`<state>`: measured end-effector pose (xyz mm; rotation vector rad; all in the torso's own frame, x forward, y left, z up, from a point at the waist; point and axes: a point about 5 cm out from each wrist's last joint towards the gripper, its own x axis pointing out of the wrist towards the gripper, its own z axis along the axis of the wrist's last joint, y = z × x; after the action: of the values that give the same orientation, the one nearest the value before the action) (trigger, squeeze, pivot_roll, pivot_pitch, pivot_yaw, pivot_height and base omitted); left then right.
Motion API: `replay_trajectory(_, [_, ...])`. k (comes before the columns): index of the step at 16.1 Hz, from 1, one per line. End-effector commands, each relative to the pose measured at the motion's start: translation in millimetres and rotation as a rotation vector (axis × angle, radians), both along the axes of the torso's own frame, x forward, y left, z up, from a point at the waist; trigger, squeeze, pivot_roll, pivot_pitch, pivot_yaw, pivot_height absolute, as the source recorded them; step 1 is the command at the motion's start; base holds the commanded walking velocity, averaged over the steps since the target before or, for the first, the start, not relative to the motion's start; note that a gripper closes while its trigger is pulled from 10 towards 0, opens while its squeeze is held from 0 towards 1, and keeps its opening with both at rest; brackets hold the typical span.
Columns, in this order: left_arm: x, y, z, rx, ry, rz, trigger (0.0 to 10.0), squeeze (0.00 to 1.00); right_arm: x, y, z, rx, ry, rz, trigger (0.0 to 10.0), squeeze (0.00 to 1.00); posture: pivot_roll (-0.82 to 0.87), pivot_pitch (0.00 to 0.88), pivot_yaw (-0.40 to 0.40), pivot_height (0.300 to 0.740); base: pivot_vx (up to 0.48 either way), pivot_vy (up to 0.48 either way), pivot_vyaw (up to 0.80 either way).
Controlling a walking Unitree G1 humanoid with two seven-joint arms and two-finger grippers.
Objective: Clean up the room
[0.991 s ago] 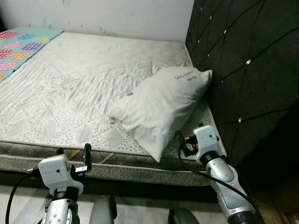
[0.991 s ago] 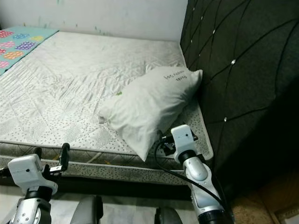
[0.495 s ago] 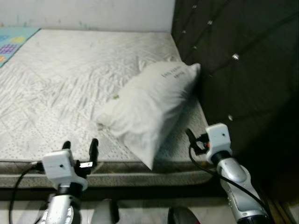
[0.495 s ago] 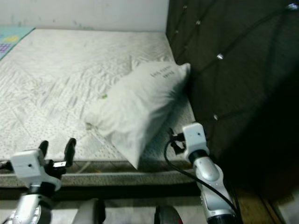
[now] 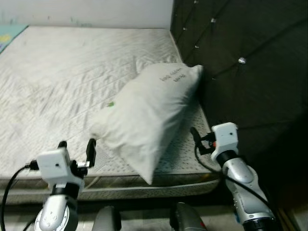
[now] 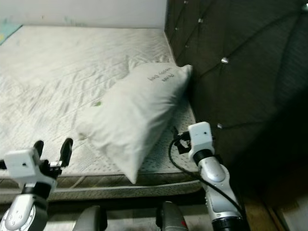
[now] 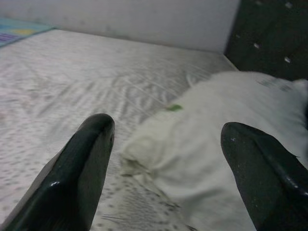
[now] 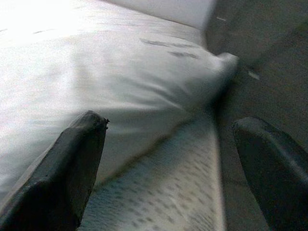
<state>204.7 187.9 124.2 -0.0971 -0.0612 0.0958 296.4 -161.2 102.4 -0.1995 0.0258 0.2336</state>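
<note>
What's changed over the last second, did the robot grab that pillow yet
No. The view has shifted toward the dark headboard, so the camera turned; the colourful mat has nearly gone from sight. The right claw has come up beside the pillow, open, holding nothing. The left claw stays open near the mattress edge. The pillow still leans on the headboard.

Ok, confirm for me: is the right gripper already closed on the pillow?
No, the right gripper is open, its fingers spread apart short of the pillow.
</note>
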Motion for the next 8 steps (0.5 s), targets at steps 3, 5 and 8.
replay_trajectory(3, [-0.2, 5.1, -2.7, 0.014, 0.031, 0.031, 10.0, 0.0, 3.2, 6.1, 3.8, 0.023, -0.009, 0.027, 10.0, 0.0, -0.04, 0.107, -0.033, 0.628, 0.0, 0.0, 0.8])
replay_trajectory(5, [-0.3, 4.9, -2.9, 0.012, 0.033, 0.035, 10.0, 0.0, 4.4, 5.4, 4.2, 0.034, -0.007, 0.027, 10.0, 0.0, -0.04, 0.104, -0.035, 0.628, 0.0, 0.0, 0.4])
replay_trajectory(8, [0.6, 4.1, -2.9, 0.008, 0.034, 0.037, 10.0, 0.0, 6.1, 5.8, 4.3, 0.053, 0.002, 0.031, 10.0, 0.0, -0.04, 0.099, -0.041, 0.628, 0.0, 0.0, 0.0])
